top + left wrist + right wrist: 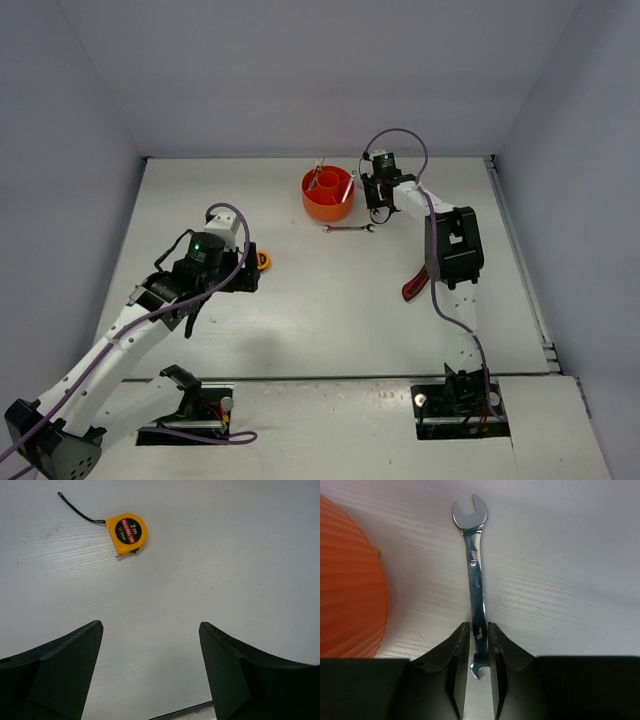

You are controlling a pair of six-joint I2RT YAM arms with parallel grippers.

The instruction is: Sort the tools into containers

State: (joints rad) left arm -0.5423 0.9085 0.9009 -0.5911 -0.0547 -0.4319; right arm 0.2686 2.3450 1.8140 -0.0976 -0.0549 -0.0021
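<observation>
A silver wrench (476,595) lies flat beside the orange tub (350,580), the yellow tape measure (126,531) well apart.

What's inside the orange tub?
Two thin silver tools stick up out of the orange tub. Its walls hide the compartment bottoms, so anything lying flat there cannot be seen.

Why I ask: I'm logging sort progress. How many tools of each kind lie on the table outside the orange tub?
Silver metal open-end wrench: 1
Round yellow-black tape measure: 1
Red-black utility knife: 1
Total: 3
The tools already inside the round orange plastic tub are not counted here.
</observation>
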